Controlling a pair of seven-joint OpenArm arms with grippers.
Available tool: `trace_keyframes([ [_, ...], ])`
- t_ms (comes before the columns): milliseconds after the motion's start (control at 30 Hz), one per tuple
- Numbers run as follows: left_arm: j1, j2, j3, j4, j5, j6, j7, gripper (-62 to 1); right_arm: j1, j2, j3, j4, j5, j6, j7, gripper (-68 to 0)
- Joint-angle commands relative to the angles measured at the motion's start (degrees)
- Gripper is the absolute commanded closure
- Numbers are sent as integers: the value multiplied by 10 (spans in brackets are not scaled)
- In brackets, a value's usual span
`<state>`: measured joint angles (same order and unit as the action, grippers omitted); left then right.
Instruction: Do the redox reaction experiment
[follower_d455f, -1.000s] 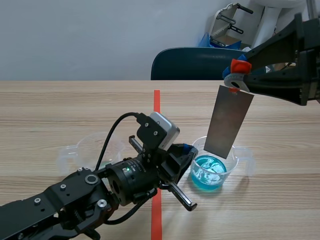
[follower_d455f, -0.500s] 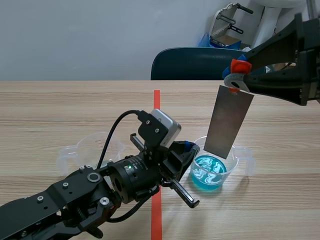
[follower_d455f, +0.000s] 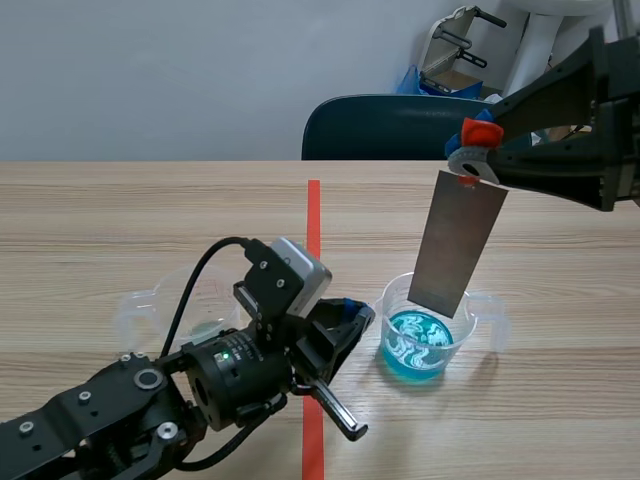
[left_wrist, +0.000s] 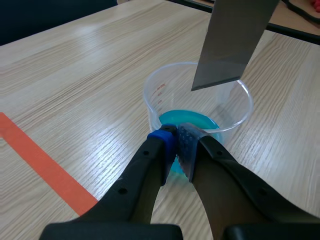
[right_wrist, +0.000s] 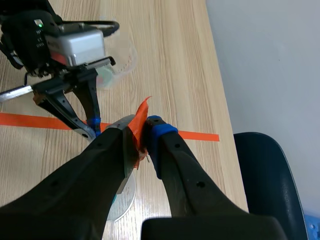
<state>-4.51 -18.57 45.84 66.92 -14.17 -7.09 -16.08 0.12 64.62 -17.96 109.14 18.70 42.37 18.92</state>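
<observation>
Flat grey metal plate (follower_d455f: 458, 245), clear round beaker (follower_d455f: 393, 291)

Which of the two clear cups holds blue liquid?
The cup right of the tape line, below the hanging metal plate. The other cup, left of the line, shows no blue liquid.

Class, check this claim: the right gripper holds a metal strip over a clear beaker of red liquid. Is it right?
No. The liquid in the beaker is blue, not red; the left wrist view shows it plainly. The rest stands: the right gripper holds the metal strip over the clear beaker.
</observation>
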Motion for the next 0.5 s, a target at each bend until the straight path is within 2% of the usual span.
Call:
trace_keyframes([
  [0,15,-11,-17,35,-3,1,-8,-26,7,9,12,5,9,4,4,-8],
  [300,145,-101,-100,152,-3,1,-9,-26,7,9,12,5,9,4,4,-8],
  [467,211,-153,-121,195,-3,1,-40,-26,7,9,12,5,9,4,5,-8],
])
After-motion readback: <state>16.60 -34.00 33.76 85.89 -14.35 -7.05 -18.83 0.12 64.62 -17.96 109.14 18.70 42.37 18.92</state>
